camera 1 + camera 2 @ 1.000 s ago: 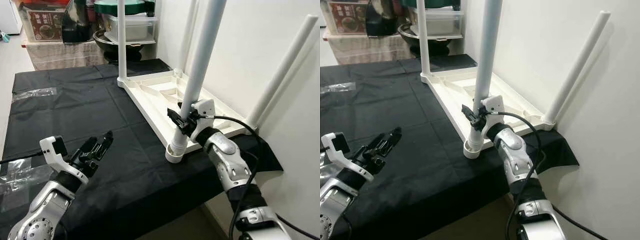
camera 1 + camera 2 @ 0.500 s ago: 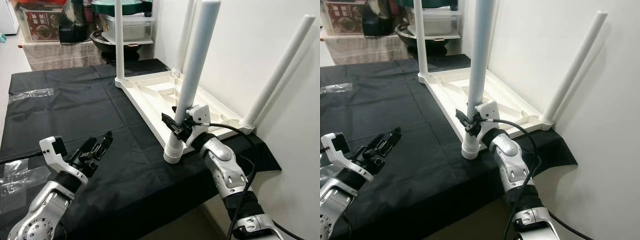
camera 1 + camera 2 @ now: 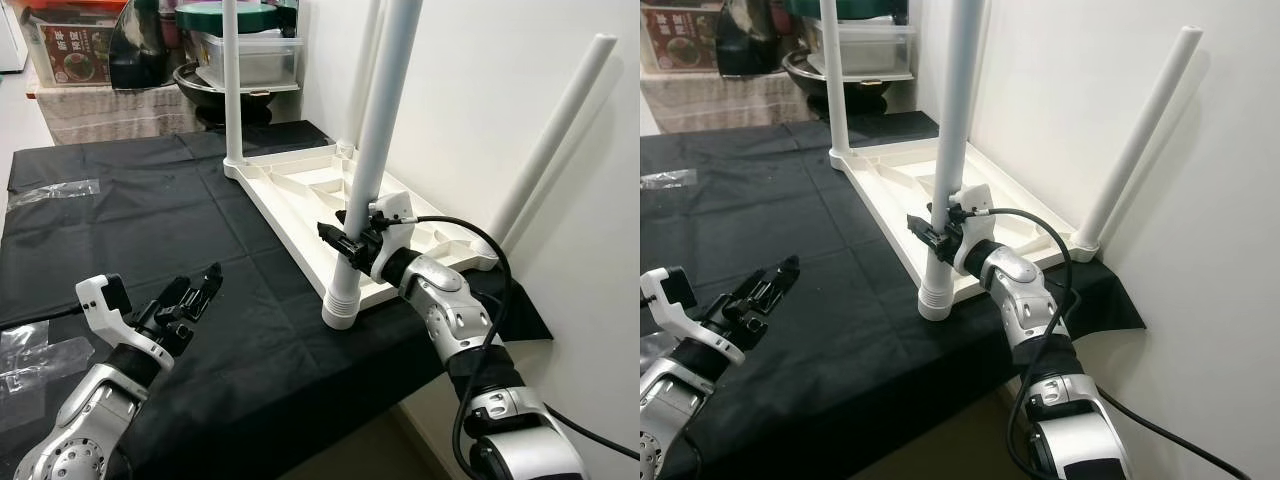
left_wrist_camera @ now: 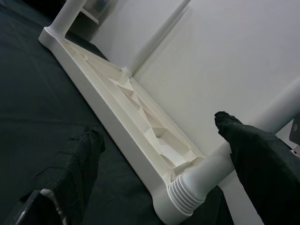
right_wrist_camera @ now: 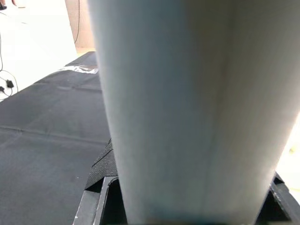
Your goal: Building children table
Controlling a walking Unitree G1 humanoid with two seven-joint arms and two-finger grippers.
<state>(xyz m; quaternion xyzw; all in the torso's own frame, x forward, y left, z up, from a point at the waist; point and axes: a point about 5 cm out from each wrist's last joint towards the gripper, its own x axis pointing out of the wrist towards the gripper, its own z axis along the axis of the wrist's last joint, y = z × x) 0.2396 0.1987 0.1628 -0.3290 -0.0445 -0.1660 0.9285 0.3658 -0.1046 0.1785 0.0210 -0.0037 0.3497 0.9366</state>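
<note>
right fingers (image 3: pixel 345 240) clamp the table leg (image 3: pixel 375 150); left fingers (image 4: pixel 70 164) spread apart, wrist view reveals.

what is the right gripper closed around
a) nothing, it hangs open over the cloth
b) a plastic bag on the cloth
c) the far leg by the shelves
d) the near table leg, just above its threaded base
d: the right gripper is clamped on the near white leg, low down above its ribbed base at the upturned tabletop corner.
</note>
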